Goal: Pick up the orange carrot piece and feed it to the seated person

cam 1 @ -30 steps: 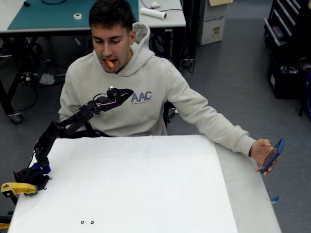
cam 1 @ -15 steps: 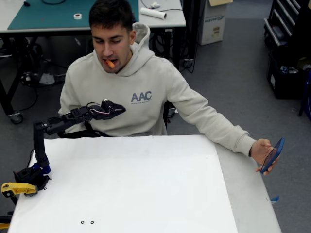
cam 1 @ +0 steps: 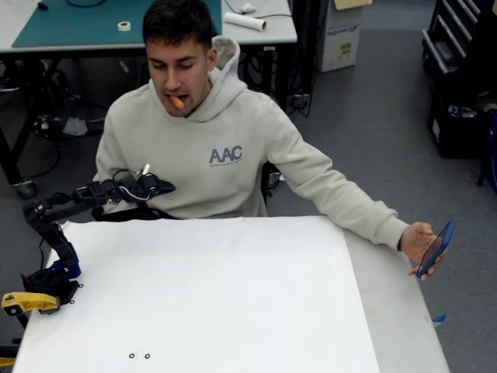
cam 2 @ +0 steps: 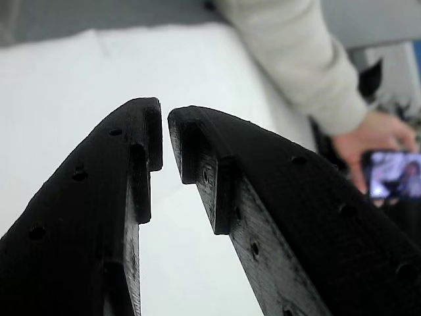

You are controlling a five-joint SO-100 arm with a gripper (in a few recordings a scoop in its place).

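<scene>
Fingers (cam 2: 164, 141) nearly closed, a thin gap between tips, empty, above white table (cam 2: 66, 79).

One seated person (cam 1: 217, 140), one orange carrot piece (cam 1: 177, 102), one phone (cam 1: 435, 249), one table (cam 1: 233, 311), one yellow clamp (cam 1: 27, 301)

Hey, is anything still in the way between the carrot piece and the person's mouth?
Nothing visible is. The orange carrot piece already sits between the lips of the seated person, so it has arrived. The claw is lower, in front of the hoodie, and its tips are nearly together with nothing between them.
</scene>
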